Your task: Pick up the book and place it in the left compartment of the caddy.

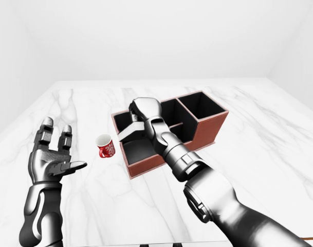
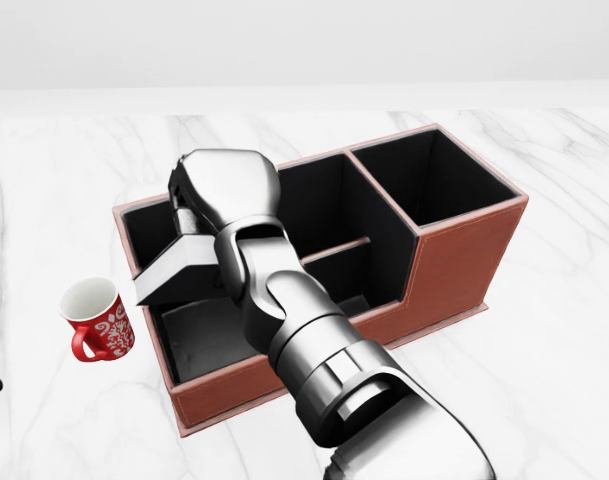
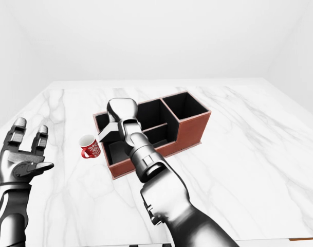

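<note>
Book [image 2: 174, 268]: a grey-white slab with a pale edge is seen tilted, its lower-left corner jutting out past the left wall of the caddy in the head view; the cover cannot be read.
Book position: it is held above the left compartment, partly over the rim, and is not lying on the compartment floor.
Caddy [image 2: 454, 262]: a reddish-brown leather-look box with a black lining is set on the marble table [image 2: 544, 380]; a tall compartment is at the right, a divided lower part in the middle, and the open left compartment beneath the book.
Right arm: it is stretched from the bottom of the head view up over the caddy, the wrist bent downward.
Right hand [image 2: 224, 195]: it is seen from the back, closed down onto the book's upper edge; the fingers are mostly hidden behind the hand, so the grip is judged from the book hanging beneath it.
Left hand [image 1: 52, 157]: it is raised over the table at the left of the left-eye view, palm inward, fingers spread, holding nothing.
Mug [image 2: 96, 318]: a red patterned mug with a white inside stands upright just left of the caddy, apart from it.
</note>
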Tool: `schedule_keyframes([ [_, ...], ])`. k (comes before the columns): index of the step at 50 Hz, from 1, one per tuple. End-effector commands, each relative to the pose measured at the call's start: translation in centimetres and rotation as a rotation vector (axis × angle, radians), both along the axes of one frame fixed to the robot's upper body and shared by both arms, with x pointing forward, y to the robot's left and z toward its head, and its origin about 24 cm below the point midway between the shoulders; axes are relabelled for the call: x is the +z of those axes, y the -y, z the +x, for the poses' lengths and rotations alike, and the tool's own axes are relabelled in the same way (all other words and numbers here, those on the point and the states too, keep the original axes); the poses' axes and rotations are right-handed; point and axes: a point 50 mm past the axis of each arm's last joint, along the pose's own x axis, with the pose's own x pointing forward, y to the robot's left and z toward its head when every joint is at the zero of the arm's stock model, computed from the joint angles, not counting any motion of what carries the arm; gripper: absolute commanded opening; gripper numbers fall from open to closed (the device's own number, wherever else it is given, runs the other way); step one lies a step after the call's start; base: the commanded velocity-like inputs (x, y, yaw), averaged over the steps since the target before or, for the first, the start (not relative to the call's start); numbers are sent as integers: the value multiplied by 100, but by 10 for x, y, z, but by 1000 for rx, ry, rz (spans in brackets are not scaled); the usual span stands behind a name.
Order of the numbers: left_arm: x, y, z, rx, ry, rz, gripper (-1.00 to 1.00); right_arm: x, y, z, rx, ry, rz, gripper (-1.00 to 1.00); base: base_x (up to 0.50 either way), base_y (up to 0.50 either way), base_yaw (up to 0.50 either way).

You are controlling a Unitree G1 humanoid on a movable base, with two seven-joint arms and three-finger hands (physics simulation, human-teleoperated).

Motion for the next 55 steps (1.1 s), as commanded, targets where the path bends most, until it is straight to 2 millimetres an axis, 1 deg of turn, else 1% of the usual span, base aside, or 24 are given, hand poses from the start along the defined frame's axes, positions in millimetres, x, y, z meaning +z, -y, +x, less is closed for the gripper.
schedule_keyframes([
  [1,-2,-2,-3,1,1,-3,100,-4,12,5,-77,28,41,-100,0,0,0],
  [18,-3,0,-4,0,-2,2,100,-11,11,2,-72,39,10,-100,0,0,0],
  [22,-3,0,-4,1,-1,1,100,-16,13,1,-77,32,-2,-100,0,0,0],
  [23,-5,-1,-6,2,0,-1,100,-30,17,-1,-85,18,-31,-100,0,0,0],
  [24,-5,-1,-6,3,0,-1,100,-31,17,-1,-85,15,-35,-100,0,0,0],
  [55,-9,-1,-10,2,2,-1,100,-65,21,-14,-74,-30,-120,-100,0,0,0],
])
